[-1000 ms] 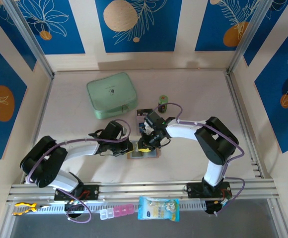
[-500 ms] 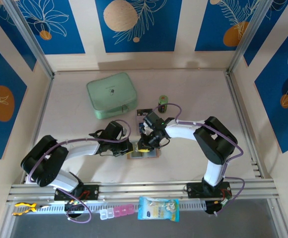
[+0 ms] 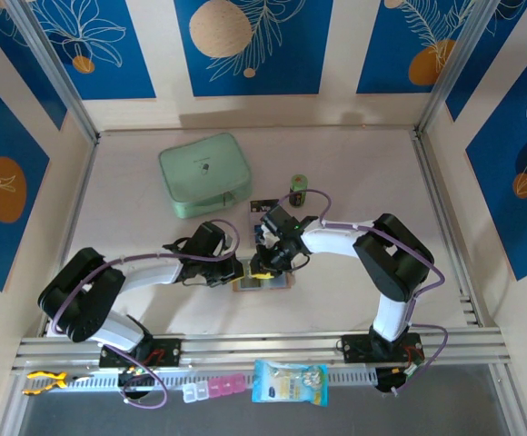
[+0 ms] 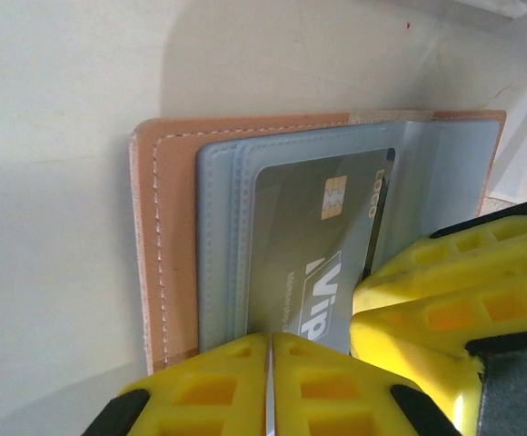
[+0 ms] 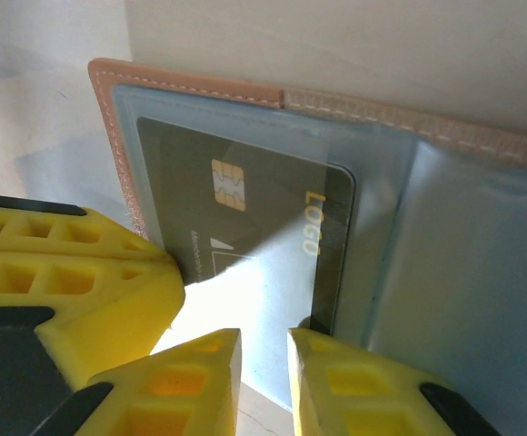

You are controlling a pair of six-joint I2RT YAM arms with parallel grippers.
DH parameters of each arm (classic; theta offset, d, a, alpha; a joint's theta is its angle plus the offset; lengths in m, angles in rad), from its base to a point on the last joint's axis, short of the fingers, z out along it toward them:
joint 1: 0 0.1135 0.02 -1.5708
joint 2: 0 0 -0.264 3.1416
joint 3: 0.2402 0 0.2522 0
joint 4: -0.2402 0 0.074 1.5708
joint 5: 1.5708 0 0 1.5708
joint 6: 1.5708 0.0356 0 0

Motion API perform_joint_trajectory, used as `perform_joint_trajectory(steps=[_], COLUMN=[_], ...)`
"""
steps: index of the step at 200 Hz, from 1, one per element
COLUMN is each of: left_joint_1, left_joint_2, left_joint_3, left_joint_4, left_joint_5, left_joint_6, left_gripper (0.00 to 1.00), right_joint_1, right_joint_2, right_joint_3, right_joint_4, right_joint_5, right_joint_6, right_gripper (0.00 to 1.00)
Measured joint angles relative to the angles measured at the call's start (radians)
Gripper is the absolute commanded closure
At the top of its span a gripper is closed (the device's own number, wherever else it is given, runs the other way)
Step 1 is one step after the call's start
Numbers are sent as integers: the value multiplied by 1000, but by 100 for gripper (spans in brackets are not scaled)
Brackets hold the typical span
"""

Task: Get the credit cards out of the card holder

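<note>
On card holder (image 4: 168, 245), left end effector (image 4: 268, 381) clenched; right end effector (image 5: 263, 372) slightly parted at black card (image 5: 245, 209).

The left gripper (image 3: 243, 272) and right gripper (image 3: 263, 270) crowd the card holder's (image 3: 280, 283) left half at lower centre. Above it stand a small dark flat item (image 3: 263, 205), a green can (image 3: 298, 189) and a mint case (image 3: 204, 173). The table (image 3: 372, 173) at right lies open.

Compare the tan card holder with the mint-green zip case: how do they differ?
The card holder is tan, small, lying open with a dark card in its clear pocket; the zip case is mint green, much larger, closed. Both lie flat on the table.
</note>
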Motion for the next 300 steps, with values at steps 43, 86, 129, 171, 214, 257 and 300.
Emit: perform_joint_trajectory(steps=[43,86,129,171,214,257,300], left_joint_1=[0,0,0,0,0,0,1], left_joint_2=[0,-1,-1,-14,-58,-45,-16], left_joint_3=[-1,-2,-2,-2,-2,-2,-2], left_joint_4=[-3,-3,-6,-22,-60,-69,-55], left_joint_5=[0,-3,-3,-14,-34,-41,-37], left_joint_6=[0,0,0,-1,0,0,0], left_gripper=[90,91,91,88,91,93,93], right_joint_1=[3,9,9,9,9,9,9], right_joint_2=[0,0,-13,-14,-14,-15,-21], right_joint_3=[5,10,11,11,11,11,11], right_joint_4=[-7,-12,-34,-39,-40,-40,-38], right_joint_5=[16,29,53,60,64,63,63], right_joint_6=[-4,-12,-17,-23,-23,-23,-23], right_gripper=[75,73,71,71,71,72,72])
